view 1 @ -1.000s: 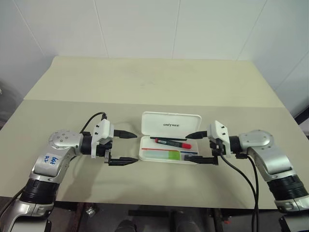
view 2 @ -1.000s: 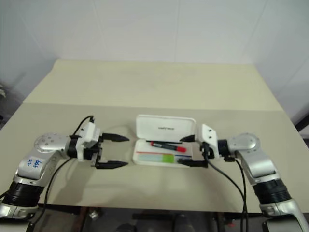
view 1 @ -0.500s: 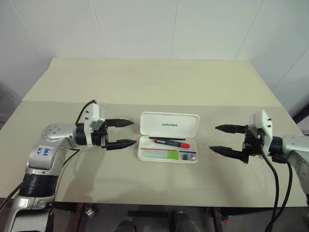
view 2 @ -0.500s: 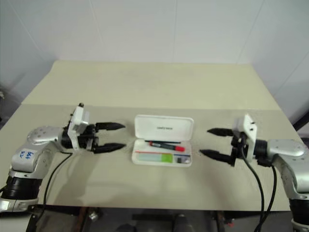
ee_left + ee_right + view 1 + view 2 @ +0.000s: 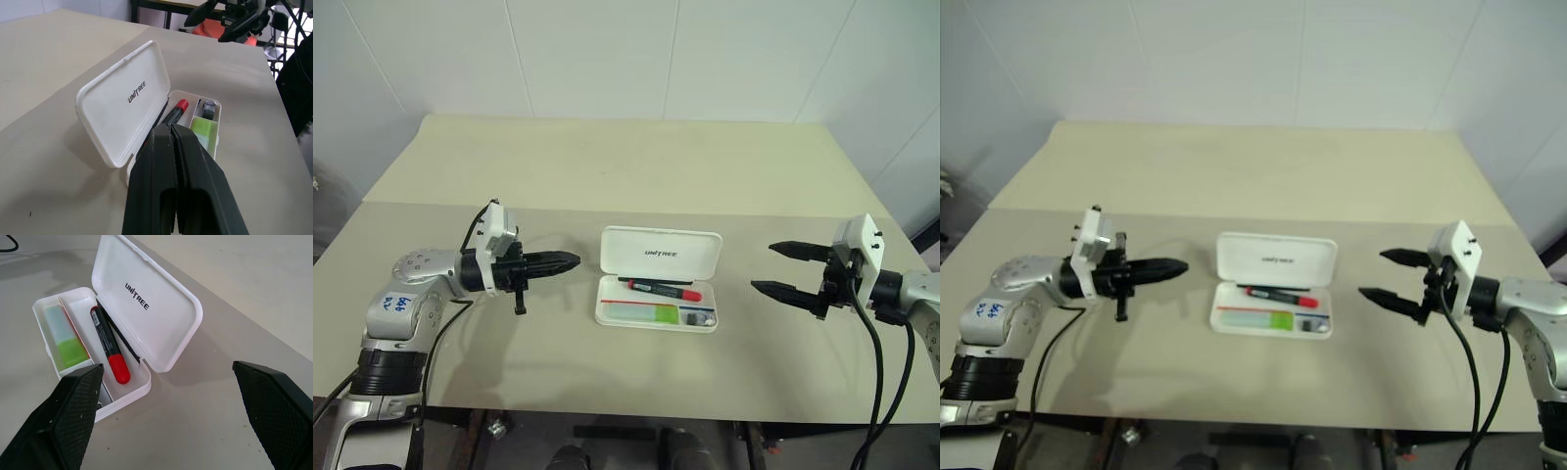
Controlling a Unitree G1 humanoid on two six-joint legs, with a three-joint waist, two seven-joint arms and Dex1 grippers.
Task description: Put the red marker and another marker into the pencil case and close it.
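Items inside open pencil case (image 5: 657,279) at table (image 5: 626,176) centre: red marker (image 5: 661,289) rearward, flat pale-blue and green block (image 5: 641,312) frontward. Left gripper (image 5: 570,261) at 9 o'clock, pinched together, empty; right gripper (image 5: 776,268) at 3 o'clock, spread wide, empty.

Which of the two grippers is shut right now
The left gripper: its two black fingers are pressed together, empty, pointing at the pencil case. The right gripper has fingers spread wide.

bright, even light; soft shadows
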